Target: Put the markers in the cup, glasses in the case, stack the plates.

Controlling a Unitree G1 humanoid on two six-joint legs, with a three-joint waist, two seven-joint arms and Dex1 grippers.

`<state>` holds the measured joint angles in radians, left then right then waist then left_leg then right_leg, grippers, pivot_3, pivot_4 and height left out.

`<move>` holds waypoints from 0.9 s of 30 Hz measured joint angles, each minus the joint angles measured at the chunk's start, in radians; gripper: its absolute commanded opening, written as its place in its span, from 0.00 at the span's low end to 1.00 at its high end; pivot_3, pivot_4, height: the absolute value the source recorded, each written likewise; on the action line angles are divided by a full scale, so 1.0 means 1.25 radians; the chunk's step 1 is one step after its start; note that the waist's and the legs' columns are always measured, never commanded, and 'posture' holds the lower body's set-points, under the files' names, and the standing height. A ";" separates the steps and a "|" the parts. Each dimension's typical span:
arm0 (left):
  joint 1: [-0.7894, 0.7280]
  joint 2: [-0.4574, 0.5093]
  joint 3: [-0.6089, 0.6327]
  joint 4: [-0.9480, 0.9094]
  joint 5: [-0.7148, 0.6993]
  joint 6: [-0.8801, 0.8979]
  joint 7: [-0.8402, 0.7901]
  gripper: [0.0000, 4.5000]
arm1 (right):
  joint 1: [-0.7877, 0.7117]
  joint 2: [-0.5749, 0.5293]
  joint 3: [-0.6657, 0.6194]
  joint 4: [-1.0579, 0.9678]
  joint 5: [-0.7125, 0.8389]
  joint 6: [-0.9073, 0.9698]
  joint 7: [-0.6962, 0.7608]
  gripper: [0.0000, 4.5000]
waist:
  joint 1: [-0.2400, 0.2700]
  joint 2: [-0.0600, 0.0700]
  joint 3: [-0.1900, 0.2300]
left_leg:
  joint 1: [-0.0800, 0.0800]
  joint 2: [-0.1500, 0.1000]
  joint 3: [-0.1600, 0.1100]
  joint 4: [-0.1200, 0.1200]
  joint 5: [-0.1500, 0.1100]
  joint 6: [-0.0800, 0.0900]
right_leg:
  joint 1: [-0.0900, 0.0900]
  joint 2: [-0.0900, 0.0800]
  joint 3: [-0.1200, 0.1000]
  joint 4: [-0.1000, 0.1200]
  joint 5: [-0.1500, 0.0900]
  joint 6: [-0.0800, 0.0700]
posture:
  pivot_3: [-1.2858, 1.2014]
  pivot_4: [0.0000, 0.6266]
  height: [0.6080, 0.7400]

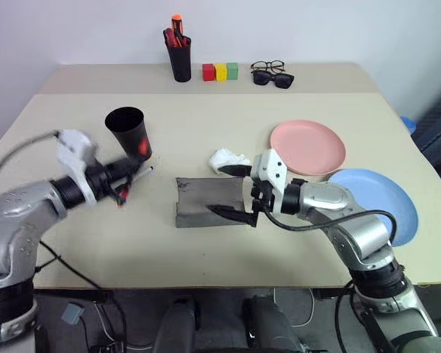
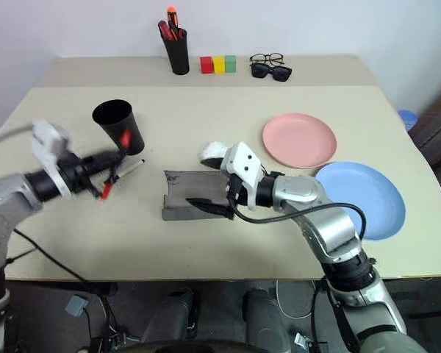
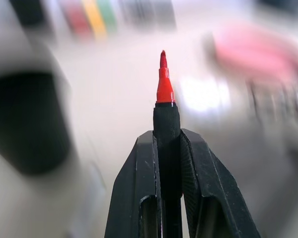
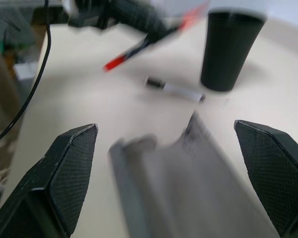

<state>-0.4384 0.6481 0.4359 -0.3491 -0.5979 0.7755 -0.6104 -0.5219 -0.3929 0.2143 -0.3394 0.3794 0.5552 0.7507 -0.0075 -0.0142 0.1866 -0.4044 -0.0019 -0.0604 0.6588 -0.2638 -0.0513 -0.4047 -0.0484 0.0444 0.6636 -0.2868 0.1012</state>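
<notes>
My left gripper [image 1: 132,168] is shut on the red marker [image 3: 164,87] and holds it off the table, right beside the black cup [image 1: 128,129]. The white marker [image 4: 176,90] lies on the table at the foot of the cup. The grey case [image 1: 206,202] lies open in the middle, and my right gripper [image 1: 231,193] stands open across its right end with nothing held. The wire-framed glasses [image 1: 268,66] rest at the far edge. The pink plate [image 1: 307,145] and the blue plate [image 1: 375,202] lie side by side on the right.
A black pen pot [image 1: 180,55] with red and orange pens stands at the back, next to three coloured blocks [image 1: 220,71]. Black sunglasses [image 1: 273,79] lie in front of the glasses. A crumpled white cloth [image 1: 228,158] sits just behind the case.
</notes>
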 measured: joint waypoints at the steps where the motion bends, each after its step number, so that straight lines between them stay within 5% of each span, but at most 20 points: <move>1: -0.060 -0.016 0.002 0.020 0.021 -0.034 0.048 0.01 | -0.022 0.021 -0.001 0.016 -0.010 -0.007 -0.019 1.00 | -0.002 0.000 0.000 | 0.000 -0.001 0.000 0.000 0.000 0.000 | 0.000 0.000 0.000 0.000 0.000 0.000 | 0.52 0.24 1.00; 6: -0.261 -0.093 -0.038 0.209 0.189 -0.241 0.265 0.01 | -0.089 0.104 0.002 0.108 -0.060 -0.058 -0.092 1.00 | -0.008 0.000 -0.001 | -0.001 -0.001 0.002 -0.001 0.000 0.000 | -0.003 0.000 0.001 0.001 0.000 0.000 | 0.52 0.24 1.00; 13: -0.295 -0.160 -0.121 0.504 0.319 -0.528 0.316 0.01 | -0.100 0.160 0.030 0.129 -0.081 -0.082 -0.108 1.00 | -0.009 0.000 -0.001 | -0.003 -0.001 0.002 -0.001 0.000 0.000 | -0.006 0.000 0.001 0.001 0.000 0.000 | 0.52 0.24 1.00; 20: -0.270 -0.184 -0.120 0.630 0.333 -0.659 0.318 0.01 | -0.079 0.159 0.029 0.112 -0.081 -0.082 -0.113 1.00 | -0.008 0.000 -0.001 | -0.003 -0.001 0.002 0.000 0.000 0.000 | -0.006 0.000 0.001 0.001 0.000 0.000 | 0.52 0.24 1.00; 27: -0.247 -0.206 -0.122 0.683 0.331 -0.707 0.317 0.74 | -0.073 0.160 0.030 0.108 -0.080 -0.081 -0.112 1.00 | -0.008 0.000 -0.001 | -0.004 -0.001 0.002 0.000 0.000 0.000 | -0.006 0.000 0.001 0.002 0.000 0.000 | 0.52 0.24 1.00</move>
<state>-0.7477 0.3907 0.2839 0.5048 -0.1837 -0.1083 -0.2141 -0.6129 -0.1930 0.2512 -0.2044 0.2791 0.4533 0.6108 -0.0177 -0.0147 0.1858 -0.4088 -0.0032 -0.0580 0.6588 -0.2638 -0.0512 -0.4117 -0.0481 0.0460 0.6656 -0.2865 0.1017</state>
